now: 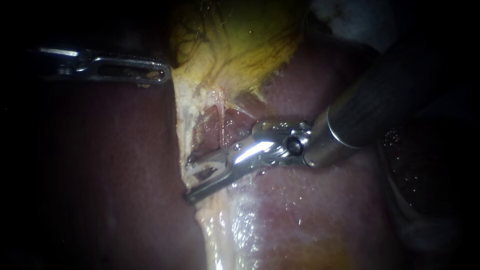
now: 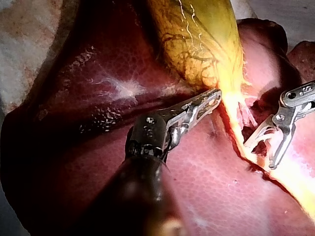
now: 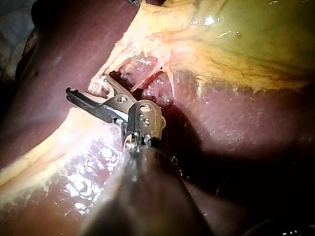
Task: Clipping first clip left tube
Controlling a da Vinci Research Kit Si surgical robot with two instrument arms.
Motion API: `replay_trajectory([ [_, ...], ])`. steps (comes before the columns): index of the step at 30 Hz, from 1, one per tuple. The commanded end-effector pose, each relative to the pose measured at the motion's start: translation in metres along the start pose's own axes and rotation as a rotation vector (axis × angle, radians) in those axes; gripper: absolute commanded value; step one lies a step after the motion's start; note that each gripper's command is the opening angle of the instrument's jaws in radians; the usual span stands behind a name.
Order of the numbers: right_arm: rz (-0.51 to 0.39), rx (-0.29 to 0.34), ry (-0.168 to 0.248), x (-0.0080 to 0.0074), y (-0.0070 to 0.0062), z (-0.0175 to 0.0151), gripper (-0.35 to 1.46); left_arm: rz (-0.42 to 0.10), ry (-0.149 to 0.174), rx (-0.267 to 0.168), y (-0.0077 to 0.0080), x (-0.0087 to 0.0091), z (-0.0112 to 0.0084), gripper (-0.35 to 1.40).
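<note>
The yellow-green gallbladder (image 1: 235,45) lies at the top on the dark red liver (image 1: 310,215). Below it two thin strands show: a pale left tube (image 1: 182,132) and a pink right tube (image 1: 220,122). My right instrument (image 1: 188,181) comes in from the upper right, and its forked jaws stand open astride the left tube's lower end. Whether they carry a clip is not visible. My left instrument (image 1: 162,75) reaches in from the left, its jaws shut on the gallbladder's edge. The left wrist view shows it (image 2: 214,96) at that edge; the right wrist view shows the open fork (image 3: 87,86).
A pale, glistening band of fatty tissue (image 1: 220,230) runs down from the tubes across the liver. The right instrument's thick dark shaft (image 1: 390,95) crosses the upper right. White gauze-like material (image 1: 345,15) sits at the top right.
</note>
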Motion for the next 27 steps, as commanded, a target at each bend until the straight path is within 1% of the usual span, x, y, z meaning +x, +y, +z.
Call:
replay_trajectory([
  [1,0.000,0.000,0.000,0.0000,0.0000,0.0000,0.53,0.000,0.000,0.004,-0.0001,-0.0001,-0.0001,-0.35],
  [3,0.000,0.000,0.000,0.0000,0.0000,0.0000,0.53,0.000,0.001,0.004,-0.0001,-0.0001,-0.0001,-0.35],
  [6,-0.001,0.001,-0.001,-0.0002,-0.0001,-0.0002,0.54,0.000,0.009,0.002,-0.0001,-0.0001,-0.0001,-0.35],
  [17,-0.004,0.010,-0.007,-0.0010,-0.0002,-0.0021,0.55,0.000,0.013,0.004,-0.0001,-0.0001,-0.0001,-0.35],
  [22,-0.005,0.014,-0.010,-0.0015,0.0000,-0.0033,0.55,0.000,0.013,0.005,-0.0001,-0.0001,-0.0002,-0.35],
  [27,-0.006,0.016,-0.011,-0.0018,0.0006,-0.0043,0.55,0.000,0.013,0.005,-0.0002,-0.0001,-0.0002,-0.35],
])
